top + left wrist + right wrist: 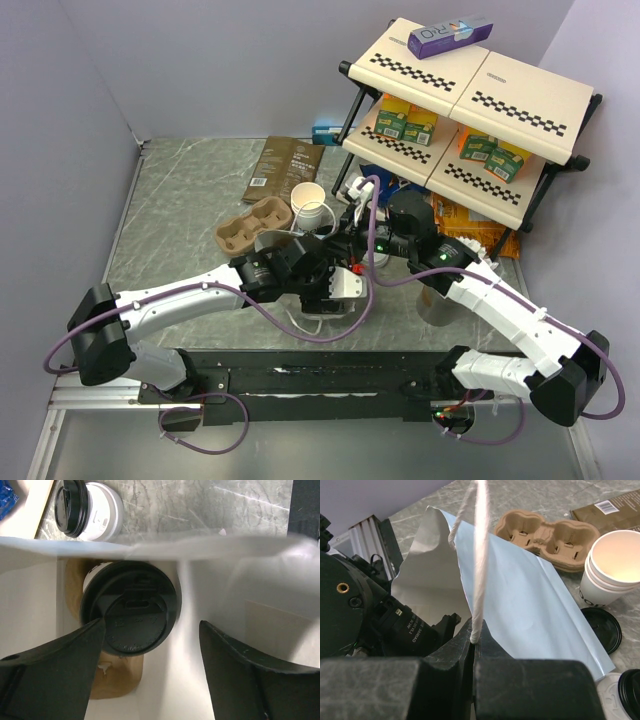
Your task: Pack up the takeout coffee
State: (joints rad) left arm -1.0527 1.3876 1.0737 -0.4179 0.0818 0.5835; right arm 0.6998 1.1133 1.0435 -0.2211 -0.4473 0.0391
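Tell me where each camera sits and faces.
Top external: above and behind, looking down on the table; both arms show.
Left wrist: looks down into the white bag at a lidded cup; open left gripper shows.
Right wrist: low, facing the pulp carrier; shut right gripper pinches the bag handle.
Shared: carrier, also seen from top.

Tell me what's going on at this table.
The right gripper pinches the handle cord of the white bag, holding it up. The left gripper reaches inside the bag, jaws open over a black-lidded cup that sits in a brown carrier at the bottom. A second lidded cup waits outside on the table.
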